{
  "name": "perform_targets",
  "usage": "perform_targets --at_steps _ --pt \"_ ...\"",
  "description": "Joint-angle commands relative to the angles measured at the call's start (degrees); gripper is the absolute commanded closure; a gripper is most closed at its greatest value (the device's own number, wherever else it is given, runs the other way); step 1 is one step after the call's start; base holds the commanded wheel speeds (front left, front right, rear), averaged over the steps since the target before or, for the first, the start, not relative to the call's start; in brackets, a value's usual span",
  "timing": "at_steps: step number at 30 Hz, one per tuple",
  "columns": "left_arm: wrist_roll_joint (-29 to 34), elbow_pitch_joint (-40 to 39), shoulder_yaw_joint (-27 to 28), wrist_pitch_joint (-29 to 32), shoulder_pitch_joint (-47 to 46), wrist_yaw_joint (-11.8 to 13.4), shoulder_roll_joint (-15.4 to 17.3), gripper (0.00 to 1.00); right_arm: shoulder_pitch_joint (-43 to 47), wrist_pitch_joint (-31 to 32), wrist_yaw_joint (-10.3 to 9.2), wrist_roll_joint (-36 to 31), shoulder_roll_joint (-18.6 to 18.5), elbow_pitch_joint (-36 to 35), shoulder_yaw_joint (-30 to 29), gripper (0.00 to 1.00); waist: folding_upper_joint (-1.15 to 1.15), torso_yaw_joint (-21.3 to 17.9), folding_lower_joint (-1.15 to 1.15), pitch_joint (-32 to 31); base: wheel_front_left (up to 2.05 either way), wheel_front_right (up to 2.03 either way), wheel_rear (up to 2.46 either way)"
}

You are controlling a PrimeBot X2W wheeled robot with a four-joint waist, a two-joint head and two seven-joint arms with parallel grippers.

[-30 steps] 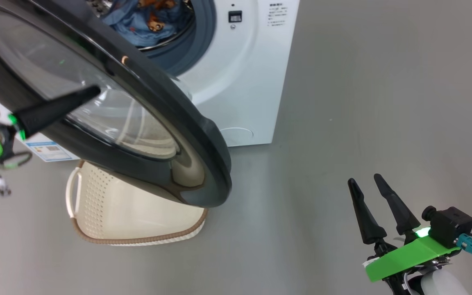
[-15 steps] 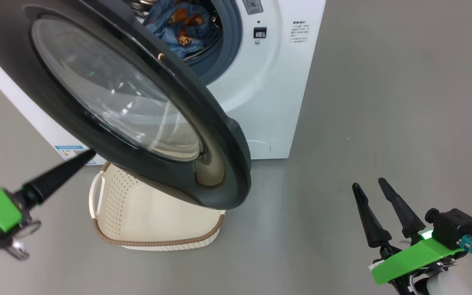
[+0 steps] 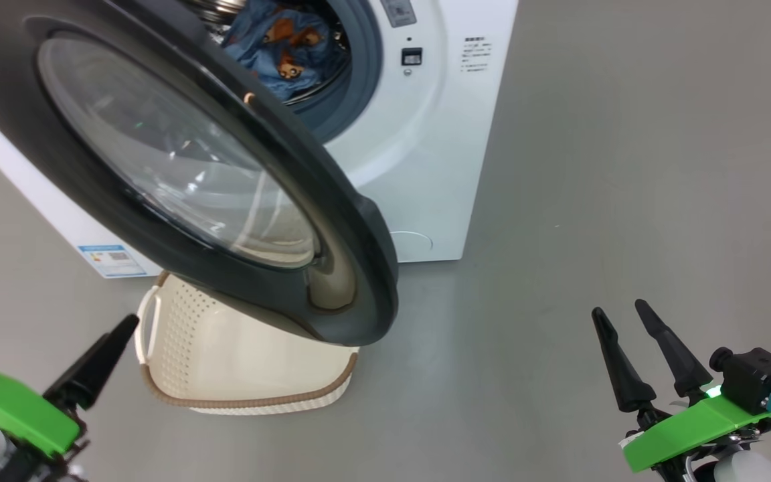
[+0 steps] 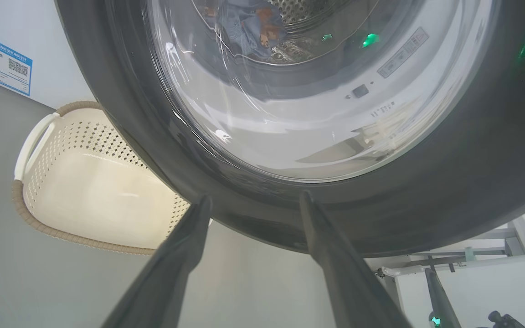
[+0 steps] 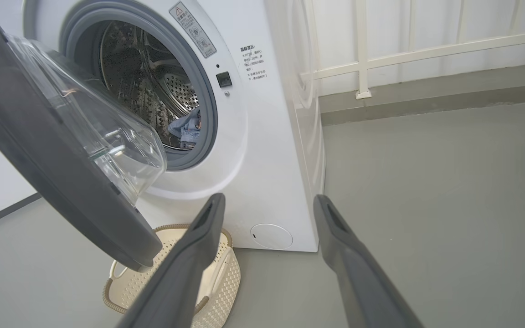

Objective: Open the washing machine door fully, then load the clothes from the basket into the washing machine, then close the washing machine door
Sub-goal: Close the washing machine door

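Looking along the left wrist, the left gripper (image 4: 253,201) is hanging with fingers spread and holding nothing, tips pointing up at the door (image 4: 472,173). The basket (image 4: 62,136) is sitting on the floor (image 4: 39,282) below it. Over on the right wrist, the right gripper (image 5: 267,200) is likewise standing spread and gripping nothing, aiming at the washer (image 5: 271,173), whose door is hanging part-open. From the head, the clothes (image 3: 272,50) are lying inside the washer, and the door is overhanging the basket.
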Motion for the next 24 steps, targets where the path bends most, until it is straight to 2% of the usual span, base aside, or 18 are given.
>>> perform_targets --at_steps 1,15,18,20,24 --pt "0.89 -0.82 2.08 -1.24 -0.97 -0.17 2.37 0.0 -0.09 -0.27 0.16 0.41 -0.97 -1.27 0.79 0.0 0.0 -0.47 0.0 0.23 0.0 0.0 0.0" --pt "4.85 6.34 -11.12 -26.65 2.81 -0.17 3.71 0.0 -0.42 -0.27 0.16 0.46 -1.4 -1.02 -0.31 0.0 0.0 -4.26 0.0 0.05 0.0 0.0 0.0" --pt "7.7 9.03 -14.08 -31.46 2.51 -0.17 4.32 0.0 -0.41 -0.27 0.16 0.47 -1.41 -0.93 -0.68 0.0 0.0 -4.98 0.0 -0.05 0.0 0.0 0.0" --pt "9.69 10.22 -14.28 -32.17 2.34 -0.17 3.87 0.0 -0.33 -0.27 0.16 0.51 -1.43 -0.8 -0.98 0.0 0.0 -5.19 0.0 -0.16 0.0 0.0 0.0" --pt "18.54 10.71 -9.57 -32.33 2.52 -0.17 1.48 0.0 -0.06 -0.27 0.16 0.48 -1.37 -0.65 -1.61 0.0 0.0 -5.4 0.0 -0.29 0.0 0.0 0.0"
